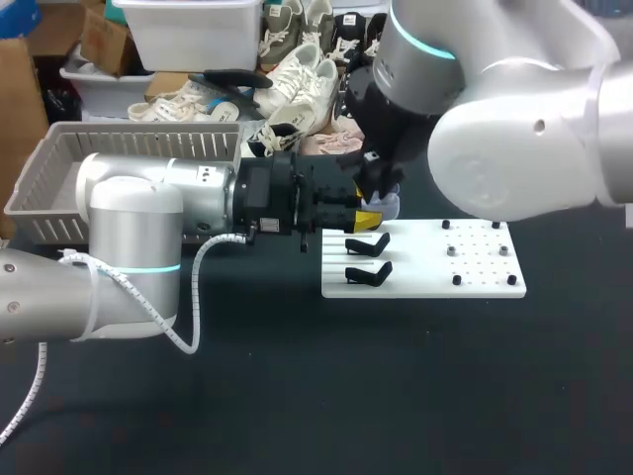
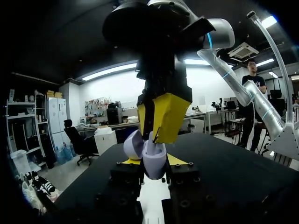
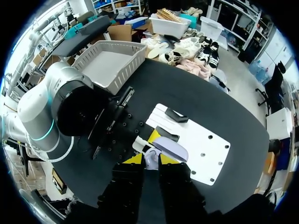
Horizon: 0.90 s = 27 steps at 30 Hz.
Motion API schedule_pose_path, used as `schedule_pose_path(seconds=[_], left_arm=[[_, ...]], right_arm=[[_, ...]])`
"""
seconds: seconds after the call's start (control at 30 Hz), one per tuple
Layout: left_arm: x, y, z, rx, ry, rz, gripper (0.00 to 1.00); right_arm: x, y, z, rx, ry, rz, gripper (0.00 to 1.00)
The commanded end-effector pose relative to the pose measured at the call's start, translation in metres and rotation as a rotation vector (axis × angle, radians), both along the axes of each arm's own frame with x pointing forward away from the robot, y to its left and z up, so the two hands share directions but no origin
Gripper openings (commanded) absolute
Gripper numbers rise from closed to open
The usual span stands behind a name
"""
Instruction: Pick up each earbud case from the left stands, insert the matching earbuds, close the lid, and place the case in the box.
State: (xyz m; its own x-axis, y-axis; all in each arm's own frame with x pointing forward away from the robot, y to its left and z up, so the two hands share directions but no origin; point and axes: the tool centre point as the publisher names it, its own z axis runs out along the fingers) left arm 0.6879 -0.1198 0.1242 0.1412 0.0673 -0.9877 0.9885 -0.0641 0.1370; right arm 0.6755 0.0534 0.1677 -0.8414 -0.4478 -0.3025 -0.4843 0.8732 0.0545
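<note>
When viewed from the head camera: lavender earbud case point(image 1: 387, 208) clamped in left gripper point(image 1: 369, 216), over the edge of white stand board point(image 1: 475, 282); right gripper point(image 1: 381, 191) directly over it, grasp not discernible. Left wrist: lid point(image 2: 133, 144) open, contents hidden. Likely hazard: downward push tilting case out of grip. Right wrist: grey basket point(image 3: 135, 58), no case visible inside.
</note>
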Motion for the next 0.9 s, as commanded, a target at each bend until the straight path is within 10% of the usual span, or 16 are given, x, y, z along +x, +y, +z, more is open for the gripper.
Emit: schedule_pose_path(seconds=[0.03, 0.27, 0.43, 0.9], left_arm=[[0.000, -0.001, 0.000, -0.002, -0.001, 0.001, 0.00], [0.000, -0.001, 0.000, -0.002, -0.001, 0.001, 0.00], [0.000, -0.001, 0.000, -0.002, -0.001, 0.001, 0.00], [0.000, -0.001, 0.000, -0.002, -0.001, 0.001, 0.00]], right_arm=[[-0.001, 0.001, -0.003, -0.004, -0.002, 0.000, 0.00], [0.002, 0.003, -0.003, -0.020, 0.004, 0.008, 0.02], [0.004, 0.002, 0.001, -0.032, -0.002, 0.004, 0.43], [-0.005, -0.003, 0.030, -0.010, -0.049, 0.001, 0.51]])
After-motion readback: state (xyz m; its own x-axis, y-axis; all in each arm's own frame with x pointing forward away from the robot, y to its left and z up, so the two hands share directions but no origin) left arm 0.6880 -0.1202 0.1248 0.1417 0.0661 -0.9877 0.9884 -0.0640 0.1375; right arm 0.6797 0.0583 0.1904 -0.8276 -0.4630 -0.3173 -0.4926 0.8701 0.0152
